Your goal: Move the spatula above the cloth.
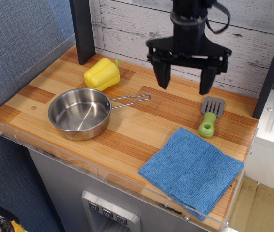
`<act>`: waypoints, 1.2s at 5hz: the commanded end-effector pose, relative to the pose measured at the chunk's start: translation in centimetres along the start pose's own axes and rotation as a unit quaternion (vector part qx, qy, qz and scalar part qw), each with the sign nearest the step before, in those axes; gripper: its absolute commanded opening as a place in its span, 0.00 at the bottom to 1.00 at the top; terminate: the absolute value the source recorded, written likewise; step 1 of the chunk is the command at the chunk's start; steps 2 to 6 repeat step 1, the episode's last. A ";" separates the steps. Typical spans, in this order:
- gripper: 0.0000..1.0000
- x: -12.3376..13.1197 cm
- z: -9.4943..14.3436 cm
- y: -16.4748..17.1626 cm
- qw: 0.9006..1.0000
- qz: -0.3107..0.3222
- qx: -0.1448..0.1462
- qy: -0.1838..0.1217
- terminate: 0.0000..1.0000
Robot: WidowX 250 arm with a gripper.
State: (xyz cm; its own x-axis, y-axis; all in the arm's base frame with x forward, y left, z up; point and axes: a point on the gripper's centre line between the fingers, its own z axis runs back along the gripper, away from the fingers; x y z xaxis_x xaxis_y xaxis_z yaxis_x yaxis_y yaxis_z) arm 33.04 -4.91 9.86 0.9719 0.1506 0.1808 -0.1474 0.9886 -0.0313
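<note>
Beside cloth [192,169] edge, spatula [209,116]

Wooden counter [142,128]: steel pan [80,114] left, yellow pepper [101,73] far left, spatula [209,116] right, blue cloth [191,169] near right.

**A wooden counter against whitewashed planks**

The counter [142,121] is topped with striped wood in light and reddish tones and edged by a clear plastic rim [103,171]. Behind the hand runs a wall of weathered white planks [127,29]. A dark upright post [83,29] stands off to its left, with blue textured panelling [16,43] beyond. Below the counter's front, a grey cabinet face [79,193] carries a small button panel [110,212]. Pale wooden floor [265,208] shows lower right.
</note>
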 end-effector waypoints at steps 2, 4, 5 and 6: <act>1.00 0.7 2.6 -0.1 0.999 -0.001 -0.009 -0.038 1.00; 1.00 0.7 2.6 -0.1 0.999 -0.001 -0.009 -0.038 1.00; 1.00 0.7 2.6 -0.1 0.999 -0.001 -0.009 -0.038 1.00; 1.00 0.7 2.6 -0.1 0.999 -0.001 -0.009 -0.038 1.00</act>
